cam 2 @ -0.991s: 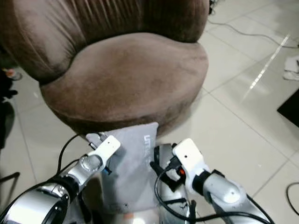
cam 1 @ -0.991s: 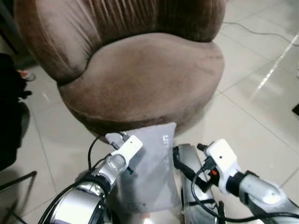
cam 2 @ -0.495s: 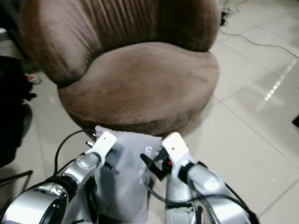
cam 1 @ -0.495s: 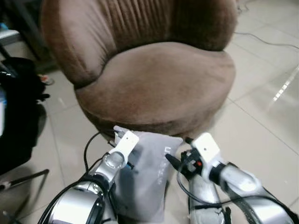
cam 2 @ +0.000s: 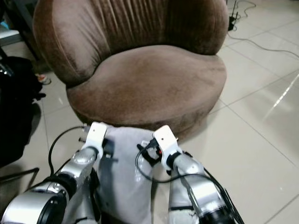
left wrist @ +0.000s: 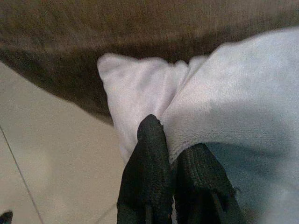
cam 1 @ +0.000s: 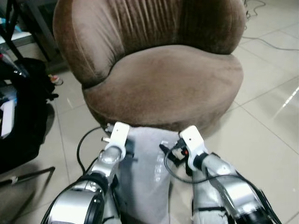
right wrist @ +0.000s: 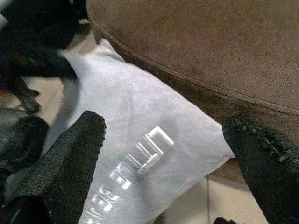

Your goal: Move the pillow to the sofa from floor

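pillow (cam 1: 147,163): grey, hanging between the two arms just in front of the robot, clear of the floor as far as can be judged; its top edge is level with the lower front of the sofa and close against it
long axis: runs up and down, top edge toward the sofa, bottom hanging toward the robot's legs; white lettering runs along that axis on the right half
left gripper (left wrist: 170,154): jaws clenched on the pillow's upper left corner, fabric bunched between the fingers (left wrist: 149,168)
right gripper (right wrist: 163,154): jaws released and spread wide, one finger to each side of the lettered upper right part of the pillow, not closed on it; in the head view it sits at the pillow's right edge
sofa (cam 1: 159,79): brown, round, with a broad padded seat and ribbed back, straight ahead and higher than the pillow's top edge
key relation: the seat lies forward of and above the pillow, so the move, as I judge it, calls for a lift up and then forward over the front rim
nearer arm: both are about level; only the left one carries the load
risk: held by one corner, the pillow may swing or catch on the sofa's front
floor (cam 1: 271,116): pale tiles, with a cable (cam 1: 268,43) to the right
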Controlling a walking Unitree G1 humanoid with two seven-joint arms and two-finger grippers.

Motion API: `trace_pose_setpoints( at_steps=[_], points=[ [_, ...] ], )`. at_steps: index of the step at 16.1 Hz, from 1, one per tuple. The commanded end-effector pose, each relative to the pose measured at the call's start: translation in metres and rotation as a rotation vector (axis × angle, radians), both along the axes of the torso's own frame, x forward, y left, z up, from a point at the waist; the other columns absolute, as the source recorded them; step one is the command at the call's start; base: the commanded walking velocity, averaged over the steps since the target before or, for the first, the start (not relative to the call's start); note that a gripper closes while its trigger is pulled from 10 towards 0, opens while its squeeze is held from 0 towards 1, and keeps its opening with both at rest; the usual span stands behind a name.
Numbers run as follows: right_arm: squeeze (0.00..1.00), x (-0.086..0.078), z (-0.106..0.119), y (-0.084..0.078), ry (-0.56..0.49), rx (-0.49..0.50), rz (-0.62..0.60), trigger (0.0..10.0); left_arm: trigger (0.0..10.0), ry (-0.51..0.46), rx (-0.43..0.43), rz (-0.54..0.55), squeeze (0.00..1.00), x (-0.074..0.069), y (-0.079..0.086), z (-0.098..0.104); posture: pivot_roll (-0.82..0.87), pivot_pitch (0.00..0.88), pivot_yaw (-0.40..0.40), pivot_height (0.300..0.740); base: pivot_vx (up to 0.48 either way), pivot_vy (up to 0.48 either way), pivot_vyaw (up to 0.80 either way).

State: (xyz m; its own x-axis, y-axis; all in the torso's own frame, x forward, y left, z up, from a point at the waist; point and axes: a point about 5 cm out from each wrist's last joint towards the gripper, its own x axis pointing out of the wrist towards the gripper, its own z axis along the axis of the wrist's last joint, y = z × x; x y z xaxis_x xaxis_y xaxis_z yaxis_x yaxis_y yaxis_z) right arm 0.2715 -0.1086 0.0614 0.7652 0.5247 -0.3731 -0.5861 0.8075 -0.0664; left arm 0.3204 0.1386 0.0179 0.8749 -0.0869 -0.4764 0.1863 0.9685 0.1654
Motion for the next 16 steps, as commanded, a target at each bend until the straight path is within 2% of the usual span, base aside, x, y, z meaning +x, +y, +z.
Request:
trace_pose_setpoints(
  at_steps=[1,4,5,7,9,11,12,13,14,15,16],
  points=[
    [0.00,0.006,-0.003,0.000,-0.008,-0.010,-0.018,10.0,10.0,-0.184,-0.028,0.054,0.00,0.021,0.006,0.033,-0.15,0.000,0.122,0.456,0.000,0.000,0.00],
    [0.00,0.021,-0.006,0.004,-0.021,0.012,-0.042,10.0,10.0,-0.264,-0.063,0.062,0.00,0.028,0.004,0.047,-0.11,0.000,0.107,0.456,0.000,0.000,0.00],
    [0.00,0.029,0.008,0.008,-0.059,0.057,-0.002,10.0,10.0,-0.314,-0.080,0.052,0.00,0.028,-0.002,0.054,-0.11,0.000,0.100,0.456,0.000,0.000,0.00],
    [0.00,0.041,0.049,0.003,-0.140,0.066,0.139,10.0,10.0,-0.341,-0.066,0.025,0.00,0.026,-0.005,0.055,-0.11,0.000,0.094,0.456,0.000,0.000,0.00],
    [0.00,0.063,0.098,-0.025,-0.221,0.012,0.201,10.0,10.0,-0.327,-0.060,0.025,0.00,0.025,-0.003,0.053,-0.12,0.000,0.087,0.456,0.000,0.000,0.00],
    [0.00,0.076,0.120,-0.042,-0.280,0.017,0.165,10.0,10.0,-0.335,-0.049,0.022,0.00,0.026,-0.002,0.054,-0.13,0.000,0.081,0.456,0.000,0.000,0.00],
    [0.00,0.077,0.121,-0.045,-0.293,0.016,0.149,10.0,10.0,-0.338,-0.051,0.022,0.00,0.026,-0.002,0.056,-0.13,0.000,0.075,0.456,0.000,0.000,0.00],
    [0.00,0.077,0.109,-0.045,-0.297,0.028,0.098,10.0,10.0,-0.348,-0.054,0.031,0.00,0.028,-0.002,0.059,-0.12,0.000,0.072,0.456,0.000,0.000,0.00],
    [0.00,0.066,0.086,-0.029,-0.262,0.018,0.112,10.0,10.0,-0.359,-0.051,0.020,0.00,0.029,-0.004,0.061,-0.12,0.000,0.076,0.456,0.000,0.000,0.00],
    [0.00,0.063,0.080,-0.022,-0.227,0.067,0.109,10.0,10.0,-0.364,-0.052,0.006,0.00,0.029,-0.006,0.063,-0.12,0.000,0.076,0.456,0.000,0.000,0.00],
    [0.00,0.062,0.078,-0.019,-0.221,0.074,0.102,10.0,10.0,-0.368,-0.052,0.002,0.00,0.030,-0.006,0.064,-0.12,0.000,0.082,0.456,0.000,0.000,0.00]
  ],
)
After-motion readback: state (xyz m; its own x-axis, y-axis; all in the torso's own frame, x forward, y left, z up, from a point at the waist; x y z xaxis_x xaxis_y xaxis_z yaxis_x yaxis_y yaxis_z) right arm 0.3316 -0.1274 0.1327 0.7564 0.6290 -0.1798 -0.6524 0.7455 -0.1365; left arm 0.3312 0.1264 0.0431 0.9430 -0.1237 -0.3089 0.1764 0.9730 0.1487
